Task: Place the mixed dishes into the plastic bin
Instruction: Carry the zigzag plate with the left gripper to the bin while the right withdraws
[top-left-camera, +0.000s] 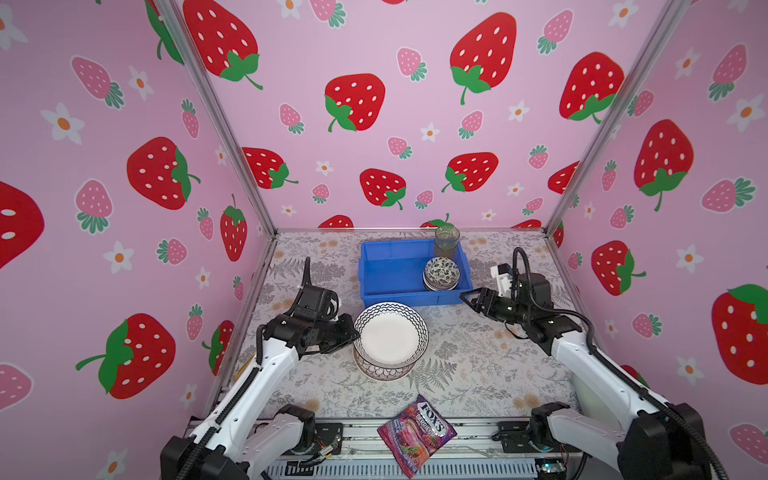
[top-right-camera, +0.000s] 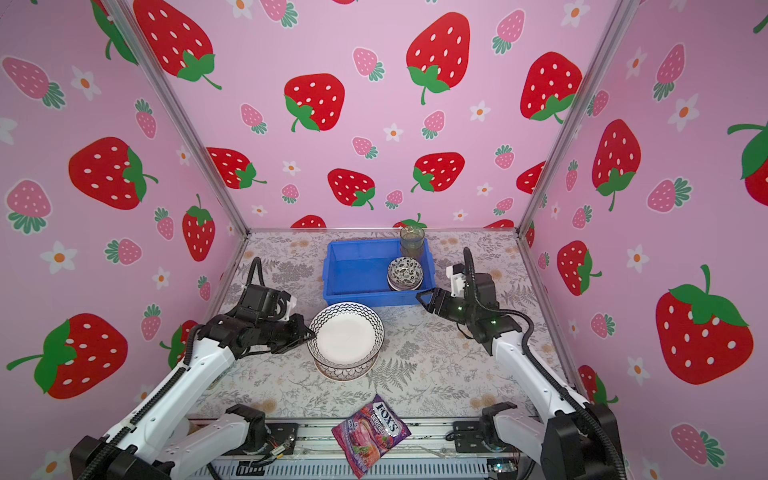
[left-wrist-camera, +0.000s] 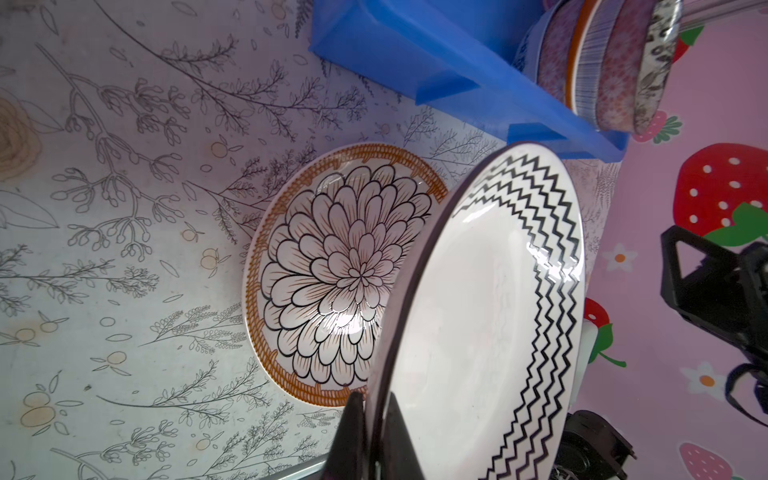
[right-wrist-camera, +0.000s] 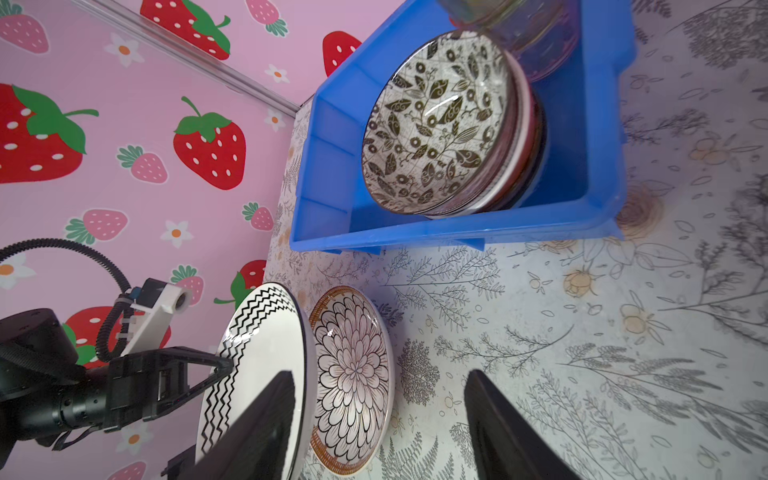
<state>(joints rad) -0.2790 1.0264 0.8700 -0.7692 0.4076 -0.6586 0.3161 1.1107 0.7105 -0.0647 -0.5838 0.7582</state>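
Your left hand (top-left-camera: 354, 335) is pinched narrow on the left rim of the zigzag plate (top-left-camera: 390, 337), in the middle of both top views. The left wrist view shows one finger on each face of that rim. The plate is raised over the petal plate (top-left-camera: 384, 372), which lies flat on the surface (top-left-camera: 478, 365) right beneath it. In the top views only the petal plate's lower edge shows. You cannot tell from these views whether the two plates touch.

The blue bin (top-left-camera: 399, 297) stands just above the plates in frame, toward the back wall, with its near wall close to the zigzag plate's upper edge. A stack of bowls (top-left-camera: 441, 272) sits in its right half, a leaf-patterned one on top. Stacked tinted glasses (top-left-camera: 447, 241) stand upright in its upper right corner.

Your right hand (top-left-camera: 468, 298) hangs with its jaws spread wide, holding nothing, just right of the bin's lower right corner. The purple candy bag (top-left-camera: 417, 434) lies at the bottom centre of frame, well apart from the plates.
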